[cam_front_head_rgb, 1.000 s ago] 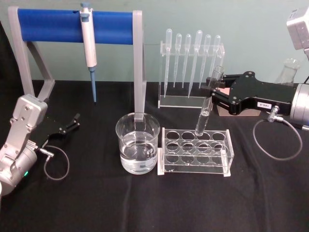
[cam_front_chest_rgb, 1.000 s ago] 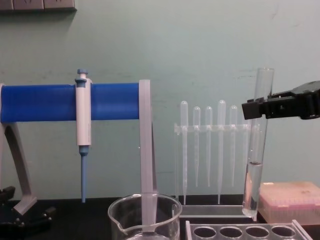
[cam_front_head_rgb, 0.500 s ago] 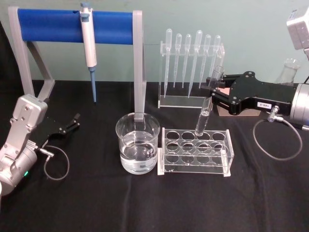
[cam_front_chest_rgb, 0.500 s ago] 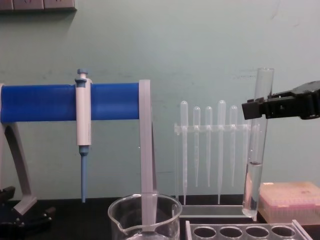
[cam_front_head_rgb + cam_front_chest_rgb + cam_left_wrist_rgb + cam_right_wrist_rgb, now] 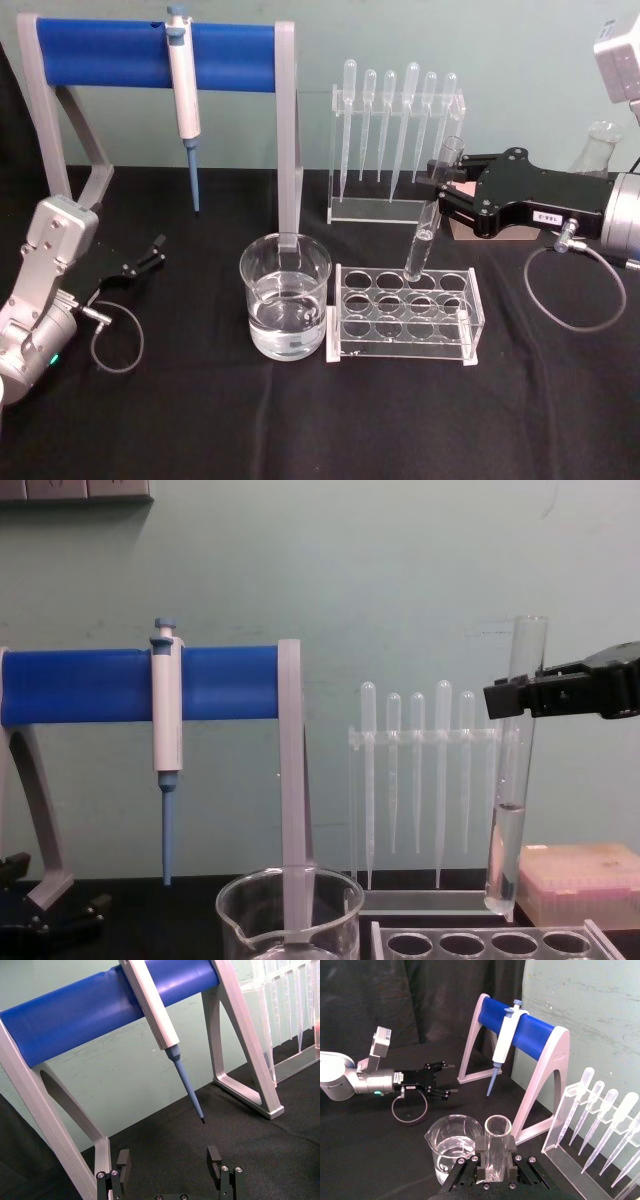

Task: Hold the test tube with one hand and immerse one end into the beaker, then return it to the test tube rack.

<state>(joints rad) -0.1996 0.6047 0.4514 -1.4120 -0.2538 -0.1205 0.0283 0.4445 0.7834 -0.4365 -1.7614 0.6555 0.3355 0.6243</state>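
My right gripper (image 5: 440, 190) is shut on the test tube (image 5: 428, 222) just below its rimmed mouth. The tube hangs nearly upright, its rounded bottom just above the rear right holes of the clear tube rack (image 5: 405, 315). In the chest view the test tube (image 5: 508, 810) holds some liquid in its lower part, with the right gripper (image 5: 520, 695) high on it. The right wrist view shows the tube (image 5: 496, 1157) between my fingers (image 5: 479, 1155). The beaker (image 5: 285, 297), partly filled with clear liquid, stands left of the rack. My left gripper (image 5: 150, 255) rests open at the table's left.
A blue-barred stand (image 5: 150, 55) with a blue-and-white pipette (image 5: 183, 90) stands at the back left. A clear holder of plastic pipettes (image 5: 395, 130) is behind the rack. A pink box (image 5: 580, 880) and a flask (image 5: 600, 150) sit back right.
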